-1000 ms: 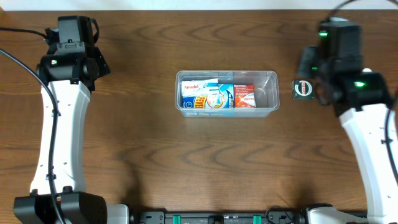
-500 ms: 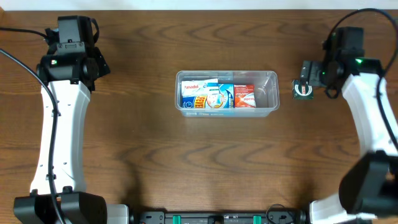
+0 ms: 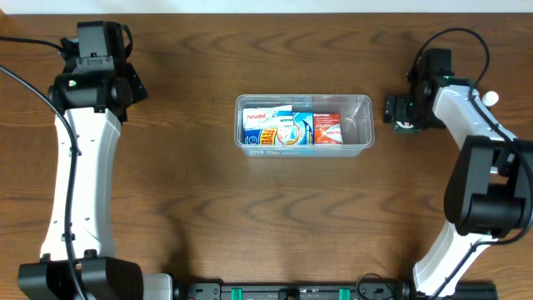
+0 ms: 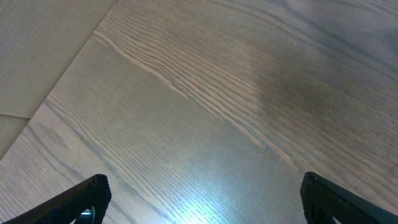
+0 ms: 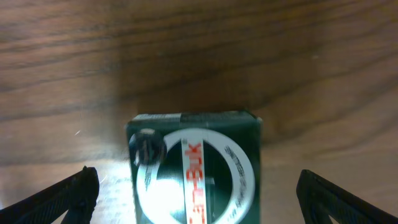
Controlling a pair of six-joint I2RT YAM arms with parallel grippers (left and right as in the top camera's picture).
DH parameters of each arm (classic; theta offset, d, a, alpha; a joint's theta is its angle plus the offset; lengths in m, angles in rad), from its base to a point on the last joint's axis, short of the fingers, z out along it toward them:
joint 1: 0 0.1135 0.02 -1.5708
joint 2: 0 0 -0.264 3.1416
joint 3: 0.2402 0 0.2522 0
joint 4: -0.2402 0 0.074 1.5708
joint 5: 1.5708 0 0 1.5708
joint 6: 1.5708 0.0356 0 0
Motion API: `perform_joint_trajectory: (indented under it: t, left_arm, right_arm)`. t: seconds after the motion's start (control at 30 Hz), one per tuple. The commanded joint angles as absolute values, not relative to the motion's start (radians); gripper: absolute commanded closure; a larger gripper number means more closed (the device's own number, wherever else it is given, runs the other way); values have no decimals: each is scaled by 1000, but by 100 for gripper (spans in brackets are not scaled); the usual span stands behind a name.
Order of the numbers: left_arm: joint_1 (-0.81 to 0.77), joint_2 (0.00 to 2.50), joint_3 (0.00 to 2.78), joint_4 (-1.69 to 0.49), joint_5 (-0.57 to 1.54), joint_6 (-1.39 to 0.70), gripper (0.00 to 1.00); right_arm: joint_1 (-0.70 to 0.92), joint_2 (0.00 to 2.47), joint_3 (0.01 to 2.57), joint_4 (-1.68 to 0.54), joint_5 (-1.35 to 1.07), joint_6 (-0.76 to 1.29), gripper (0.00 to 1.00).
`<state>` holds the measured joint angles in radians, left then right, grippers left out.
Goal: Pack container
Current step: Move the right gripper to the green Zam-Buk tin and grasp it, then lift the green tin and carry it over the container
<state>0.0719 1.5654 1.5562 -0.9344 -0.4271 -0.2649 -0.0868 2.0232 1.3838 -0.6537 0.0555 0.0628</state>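
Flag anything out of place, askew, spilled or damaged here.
Two things: a dark green box and a white round-topped item lie on the table beside the container, on the right arm's side, not yet packed. The boxes inside sit neatly side by side. Nothing looks spilled or damaged.

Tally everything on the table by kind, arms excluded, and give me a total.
Clear plastic container: 1
Small boxes inside it: 3 (white, blue and yellow box, teal-and-white box, red box)
Dark green box outside it: 1
White round-topped item outside it: 1
Total: 6
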Motion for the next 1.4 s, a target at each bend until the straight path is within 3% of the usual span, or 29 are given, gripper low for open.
perform_joint_trajectory:
  t: [0.0,0.3,0.63,0.9,1.07,1.37]
  left_arm:
    - [75,1562,1563,-935,-450,-263,2]
    - [75,1562,1563,-935,-450,-263,2]
    - [75,1562,1563,-935,-450,-263,2]
    - [75,1562,1563,-935,-450,-263,2]
    - [75,1562,1563,-935,-450,-263,2]
    - [75,1562,1563,-935,-450,-263,2]
  right_arm:
    - [-92,2050,1378,-640,43,56,1]
    - [-92,2071,1378,-631,44,56,26]
    - [-93,2071,1378,-628,44,59,27]
    - [-93,2050,1398,-632,44,59,49]
    - [-92,1953,1409,-661,44,59,51]
    - [-20,1556,1414,-751,11,118,55]
